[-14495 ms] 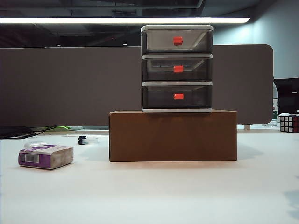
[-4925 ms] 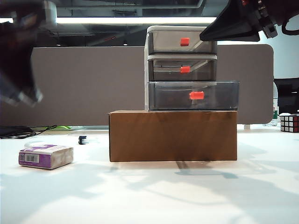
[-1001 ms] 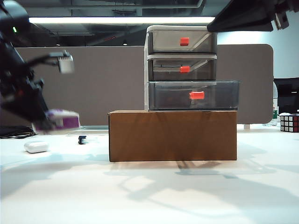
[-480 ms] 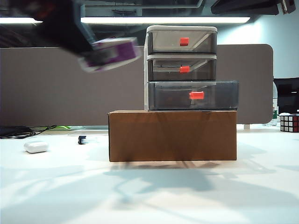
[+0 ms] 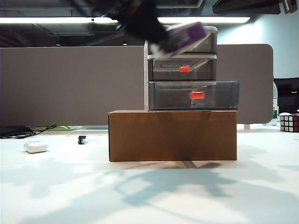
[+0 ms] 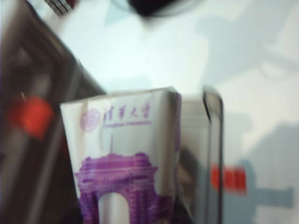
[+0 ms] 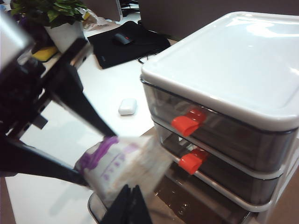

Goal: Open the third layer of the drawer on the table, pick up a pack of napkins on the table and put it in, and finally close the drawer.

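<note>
Risk: the pack of napkins [image 5: 183, 37] is carried high, level with the top tier of the drawer [image 5: 180, 68]. Coming down short of the pulled-out third layer [image 5: 194, 95], it could catch that tray's front wall, or tip out onto the cardboard box [image 5: 172, 136].

Left gripper [image 7: 91, 170] clamps the pack at one end; its free end points toward the unit. Frames blurred, so depth of grip uncertain.

Right gripper [image 7: 130, 205]: fingers together, empty, hovering above and in front of the unit.
</note>
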`<state>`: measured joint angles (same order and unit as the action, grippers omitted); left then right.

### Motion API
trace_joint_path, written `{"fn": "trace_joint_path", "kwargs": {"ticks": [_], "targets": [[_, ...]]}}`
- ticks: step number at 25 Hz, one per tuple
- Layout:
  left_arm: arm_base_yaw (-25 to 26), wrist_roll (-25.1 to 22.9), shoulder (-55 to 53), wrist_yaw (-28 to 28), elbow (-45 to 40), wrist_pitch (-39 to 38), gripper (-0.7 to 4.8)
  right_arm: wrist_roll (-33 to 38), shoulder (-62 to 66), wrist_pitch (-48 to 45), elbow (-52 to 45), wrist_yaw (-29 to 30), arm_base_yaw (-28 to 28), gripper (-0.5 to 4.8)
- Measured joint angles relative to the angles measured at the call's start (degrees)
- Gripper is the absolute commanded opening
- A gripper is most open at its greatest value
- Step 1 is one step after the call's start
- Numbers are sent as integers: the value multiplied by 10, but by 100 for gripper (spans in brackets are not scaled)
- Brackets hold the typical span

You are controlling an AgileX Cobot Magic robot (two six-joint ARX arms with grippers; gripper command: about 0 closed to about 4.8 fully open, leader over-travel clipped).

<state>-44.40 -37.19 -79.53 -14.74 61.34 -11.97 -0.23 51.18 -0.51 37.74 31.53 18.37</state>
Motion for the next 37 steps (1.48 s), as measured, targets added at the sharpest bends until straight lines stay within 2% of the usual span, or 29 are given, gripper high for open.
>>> {"fn": "trace_joint_path", "kwargs": {"ticks": [4,11,15,18,19,27,28,30,36,37], "targets": [[-4,0,-43,-5,49,5,151,0,-5,0,0,-2,0,-6],[-6,0,-69,-6,54,-40,152,0,-17,0,0,-30,0,-6],[-6,0,-83,-7,54,-42,158,0,-18,0,0,-31,0,-6],[-6,0,-86,-7,55,-41,279,0,-19,0,0,-31,0,-6],[-6,1,-86,-7,55,-40,289,0,-19,0,0,-31,0,-6],[-6,4,-85,-4,55,-24,285,0,-19,-1,0,-31,0,-6],[-6,7,-78,-3,55,-33,275,0,-19,0,0,-32,0,-6],[-6,9,-61,-2,55,-47,218,0,-19,-1,0,-35,0,-6],[-6,14,-58,-19,56,-21,208,0,-19,-20,0,-35,0,-6],[-7,27,-59,-21,56,-29,186,0,-19,-21,0,-35,0,-6]]}}
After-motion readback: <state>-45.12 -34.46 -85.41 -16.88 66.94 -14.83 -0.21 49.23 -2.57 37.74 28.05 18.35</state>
